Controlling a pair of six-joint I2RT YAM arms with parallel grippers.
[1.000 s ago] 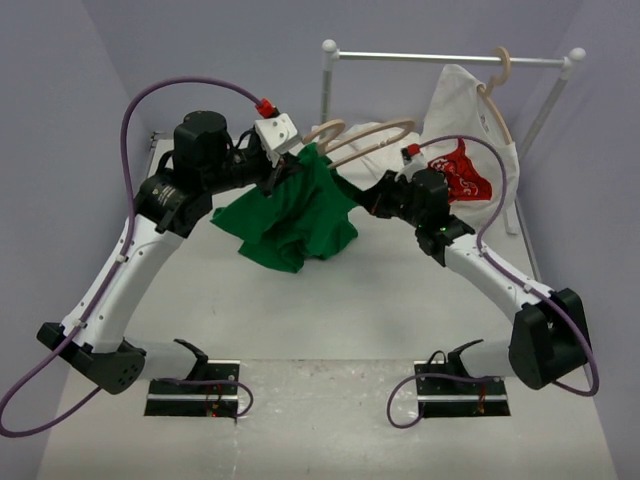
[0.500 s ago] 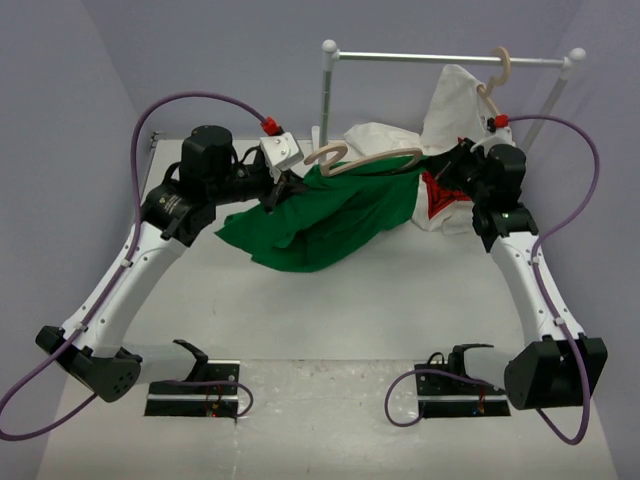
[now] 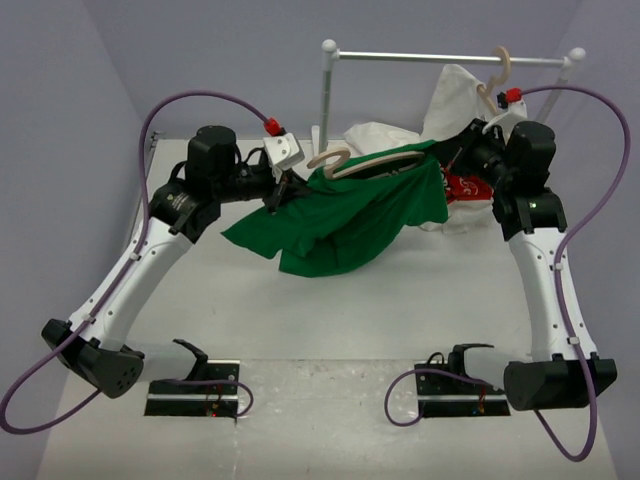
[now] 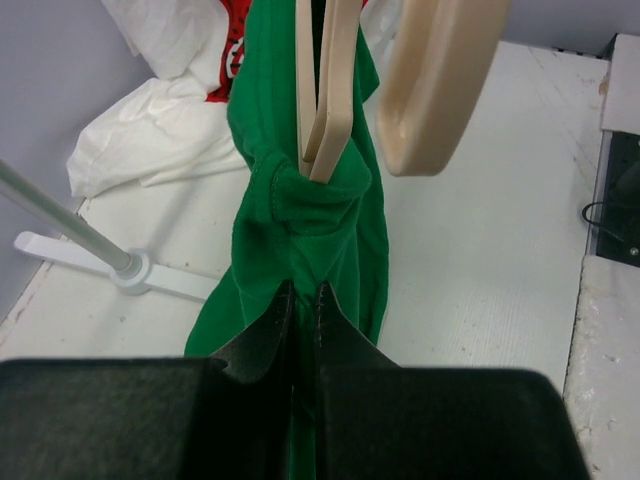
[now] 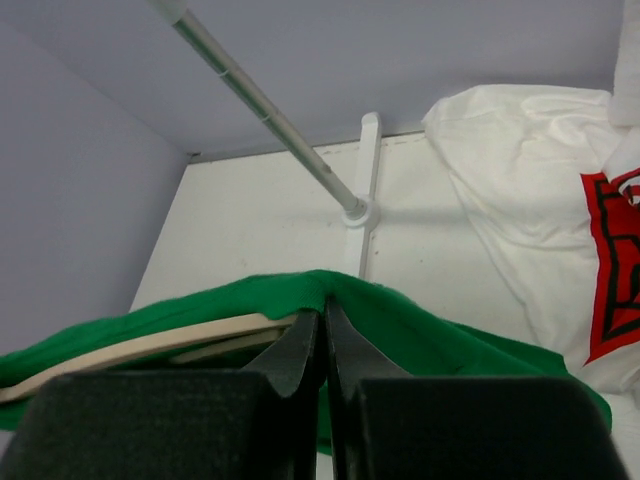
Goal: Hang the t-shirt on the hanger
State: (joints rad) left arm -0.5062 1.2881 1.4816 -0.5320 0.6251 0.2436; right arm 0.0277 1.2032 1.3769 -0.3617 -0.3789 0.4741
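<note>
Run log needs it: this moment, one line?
left fingers: shut on shirt | right fingers: shut on shirt | hanger: partly in shirt

Likely a lab: plain walls (image 3: 250, 40), white table (image 3: 400, 310), garment rail (image 3: 450, 57).

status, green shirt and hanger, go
Left gripper shut on t-shirt. Right gripper shut on t-shirt too, cloth over one end of hanger. White shirt close behind right gripper.

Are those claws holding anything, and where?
Both pinch the plain green cotton t-shirt: left claw on bunched cloth, right claw on cloth over the pale wooden hanger.
</note>
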